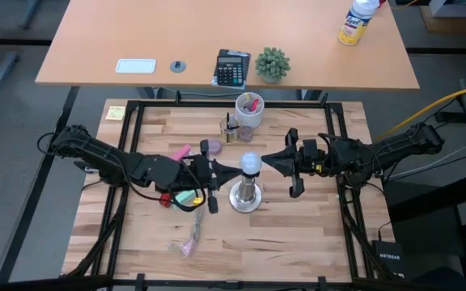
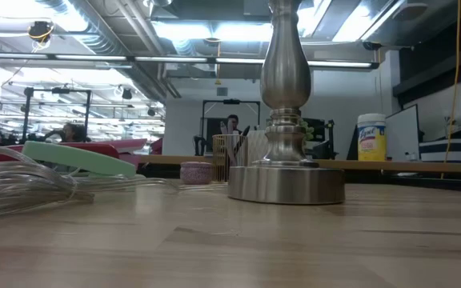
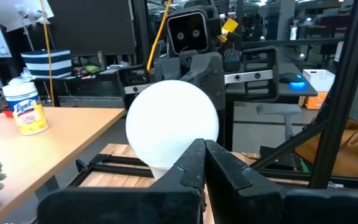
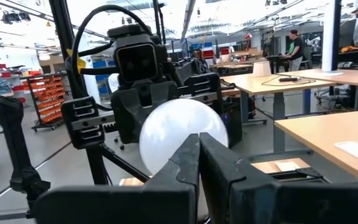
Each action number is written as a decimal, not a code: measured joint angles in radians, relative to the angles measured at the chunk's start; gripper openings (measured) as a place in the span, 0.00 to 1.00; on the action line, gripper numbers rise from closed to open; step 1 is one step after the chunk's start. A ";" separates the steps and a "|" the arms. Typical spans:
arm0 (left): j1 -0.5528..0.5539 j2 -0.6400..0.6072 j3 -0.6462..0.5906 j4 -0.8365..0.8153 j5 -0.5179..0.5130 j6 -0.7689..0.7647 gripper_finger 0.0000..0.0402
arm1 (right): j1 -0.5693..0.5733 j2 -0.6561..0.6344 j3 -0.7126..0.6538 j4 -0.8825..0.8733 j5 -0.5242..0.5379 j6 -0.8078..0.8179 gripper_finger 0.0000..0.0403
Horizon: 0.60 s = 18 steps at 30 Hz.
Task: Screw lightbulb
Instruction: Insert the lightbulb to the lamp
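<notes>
The frosted-white lightbulb (image 1: 252, 164) sits upright on top of the silvery socket stand (image 1: 247, 199), whose round base rests on the table's middle. The stand also shows in the low view (image 2: 286, 120), where the bulb is out of view above. My left gripper (image 1: 235, 171) is shut, level, with its tips at the bulb's left side. My right gripper (image 1: 267, 162) is shut, level, with its tips at the bulb's right side. Each wrist view shows the bulb (image 3: 171, 124) (image 4: 173, 134) just past the shut fingertips, with the other arm behind it. My left gripper points level from the table's left at the globe's side (image 3: 166, 155), its fingers shut; I cannot tell whether the tips touch it. My right gripper points level from the table's right at the globe's opposite side (image 4: 166, 155), its fingers shut; I cannot tell whether the tips touch it.
A white cup (image 1: 249, 107) with pens and a small jar (image 1: 210, 147) stand behind the stand. A green piece (image 1: 186, 196) and clear plastic (image 1: 188, 242) lie at the near left. A yellow note (image 1: 116, 112) lies far left. The far desk holds a calculator (image 1: 232, 68) and a plant (image 1: 272, 65).
</notes>
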 joint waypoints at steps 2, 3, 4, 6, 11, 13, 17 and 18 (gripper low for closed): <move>-0.002 0.000 0.000 -0.001 -0.009 0.002 0.01 | 0.000 0.000 0.000 -0.001 -0.013 0.001 0.04; -0.002 0.000 0.000 -0.001 -0.011 0.002 0.01 | 0.000 0.000 0.000 -0.001 -0.017 0.001 0.04; -0.002 0.000 0.000 -0.001 -0.011 0.002 0.01 | 0.000 0.000 0.000 -0.001 -0.018 0.003 0.04; -0.002 0.000 0.000 -0.001 -0.014 0.002 0.01 | 0.001 0.000 0.000 -0.001 -0.019 0.011 0.04; -0.002 0.000 0.000 -0.001 -0.014 0.000 0.01 | 0.001 0.000 0.000 -0.001 -0.041 0.020 0.04; -0.002 0.000 0.000 -0.001 -0.015 0.000 0.01 | 0.001 0.000 0.000 -0.001 -0.047 0.020 0.04; -0.002 0.000 0.000 -0.002 -0.042 -0.001 0.01 | 0.002 0.000 0.000 -0.002 -0.055 0.020 0.04; -0.003 0.000 0.000 -0.002 -0.050 0.000 0.01 | 0.002 0.000 0.000 -0.002 -0.066 0.020 0.04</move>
